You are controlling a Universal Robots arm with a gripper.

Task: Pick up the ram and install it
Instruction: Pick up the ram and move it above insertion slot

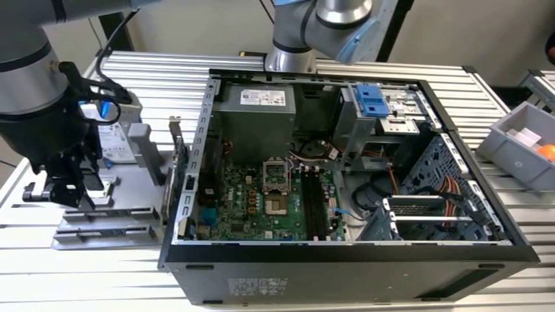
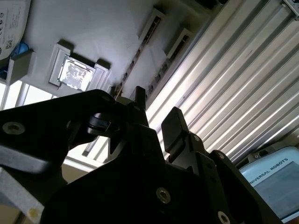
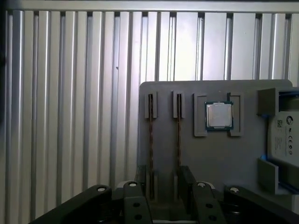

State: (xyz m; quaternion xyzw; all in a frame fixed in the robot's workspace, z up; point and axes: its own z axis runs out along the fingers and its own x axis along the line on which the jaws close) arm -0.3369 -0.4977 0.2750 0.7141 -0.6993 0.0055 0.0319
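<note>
Two ram sticks stand on edge in the slots of a grey holder tray (image 3: 215, 154): one ram stick (image 3: 150, 140) and a second (image 3: 178, 135) beside it. In the second wrist view a stick's edge (image 2: 131, 63) runs up from the fingers. My gripper (image 3: 163, 182) hangs just above the near ends of the sticks, open, with its fingers (image 3: 187, 179) spread outside both of them and nothing held. The exterior view has the gripper (image 1: 69, 188) over the tray, on the exterior view's left of the open computer case (image 1: 186, 195). The motherboard's black memory slots (image 1: 314, 205) lie inside the case.
On the tray are a square silver processor chip (image 3: 219, 115) and a hard drive in a blue bracket (image 3: 282, 135). A second arm's base (image 1: 290, 45) stands behind the case. A grey bin (image 1: 520, 146) sits on the exterior view's right. The table is ribbed metal (image 3: 70, 116).
</note>
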